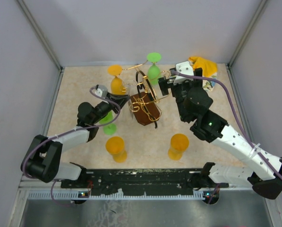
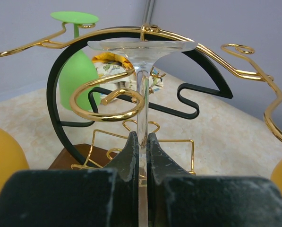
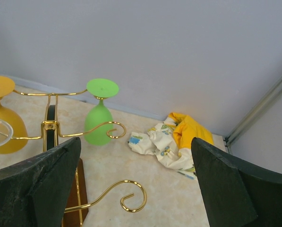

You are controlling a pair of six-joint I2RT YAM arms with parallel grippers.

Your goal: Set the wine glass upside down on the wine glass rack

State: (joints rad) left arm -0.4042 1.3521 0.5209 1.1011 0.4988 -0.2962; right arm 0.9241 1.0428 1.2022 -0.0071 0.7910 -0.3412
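Grey walls stood around the sandy table (image 1: 74, 90) I was watching. Near the middle of the table stood the wine glass rack (image 1: 145, 112), with gold wire arms and a dark brown base.

My left gripper (image 2: 141, 139) was pinched tight on the thin stem of the clear wine glass (image 2: 141, 80). I saw the glass was upside down, with its flat foot on top, right at the gold top wire of the rack. A gold curl sat just beside the stem. I could not tell if the foot was resting on the wire.

My right gripper (image 1: 165, 86) hung by the rack on its far right side. Its fingers were spread wide and held nothing.

A green glass (image 3: 99, 120) and an orange glass (image 3: 1, 118) hung upside down on the far side of the rack. Two more orange glasses (image 1: 115, 147) (image 1: 178, 145) stood by the near edge. Another green one (image 1: 108, 124) sat under my left arm. A yellow and white cloth (image 3: 171, 142) lay crumpled in the far right corner.
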